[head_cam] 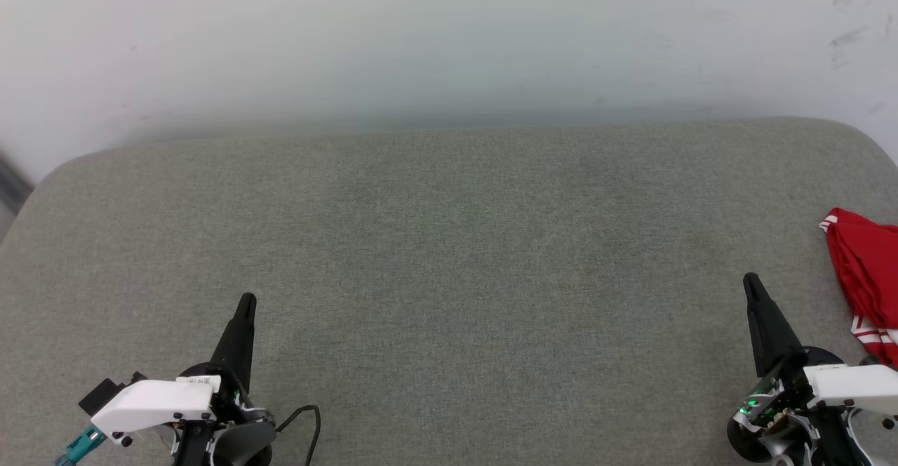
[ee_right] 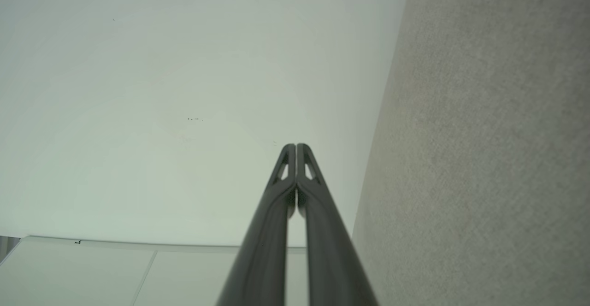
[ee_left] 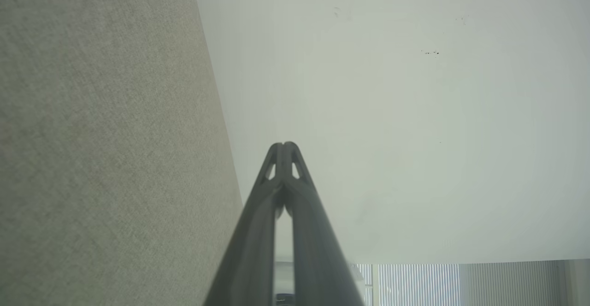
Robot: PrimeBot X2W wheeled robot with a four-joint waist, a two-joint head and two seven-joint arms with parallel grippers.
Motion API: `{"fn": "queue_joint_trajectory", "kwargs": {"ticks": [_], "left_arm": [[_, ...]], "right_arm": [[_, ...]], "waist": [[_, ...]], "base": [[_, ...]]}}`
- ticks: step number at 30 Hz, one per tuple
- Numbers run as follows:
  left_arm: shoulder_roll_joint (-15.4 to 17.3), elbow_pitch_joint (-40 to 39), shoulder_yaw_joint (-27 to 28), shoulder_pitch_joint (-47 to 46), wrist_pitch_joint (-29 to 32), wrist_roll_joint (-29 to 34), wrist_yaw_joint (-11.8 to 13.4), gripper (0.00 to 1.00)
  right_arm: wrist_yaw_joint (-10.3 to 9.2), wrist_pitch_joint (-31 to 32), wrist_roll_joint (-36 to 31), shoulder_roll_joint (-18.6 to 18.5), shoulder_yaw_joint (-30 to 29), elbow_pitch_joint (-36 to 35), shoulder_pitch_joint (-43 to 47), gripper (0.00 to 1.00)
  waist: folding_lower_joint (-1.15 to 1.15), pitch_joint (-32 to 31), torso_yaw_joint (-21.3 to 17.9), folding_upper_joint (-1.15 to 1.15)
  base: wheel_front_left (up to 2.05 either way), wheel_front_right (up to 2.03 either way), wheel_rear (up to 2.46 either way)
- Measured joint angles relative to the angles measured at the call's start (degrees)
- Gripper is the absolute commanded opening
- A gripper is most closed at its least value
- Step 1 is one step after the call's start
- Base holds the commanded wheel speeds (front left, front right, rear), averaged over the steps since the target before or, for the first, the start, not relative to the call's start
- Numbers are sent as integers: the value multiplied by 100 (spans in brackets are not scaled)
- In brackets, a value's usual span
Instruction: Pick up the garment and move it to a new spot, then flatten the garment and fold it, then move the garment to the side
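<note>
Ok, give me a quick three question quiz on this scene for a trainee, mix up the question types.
1. True or false: the left gripper holds the garment.
2. In the head view, the garment lies on the grey fabric surface at the: A) right edge, B) centre, C) left edge.
3. How do the right gripper's jaws stand?
Key: 1 false; 2 A; 3 shut, with nothing between them.

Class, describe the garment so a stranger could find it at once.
Start at the broad grey fabric surface below the pale wall. Follow it to its right edge, beyond the shut fingers of the right gripper. There lies the garment, folded: the one bright red thing, with white striped trim.
</note>
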Motion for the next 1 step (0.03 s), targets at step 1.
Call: {"fn": "queue_joint_trajectory", "kwargs": {"ticks": [1], "left_arm": [[-1, 0, 2, 0, 1, 1, 1, 0]], "right_arm": [[0, 0, -8, 2, -1, 0, 0, 0]], "waist": [[0, 0, 0, 0]], "base": [[0, 0, 0]]}}
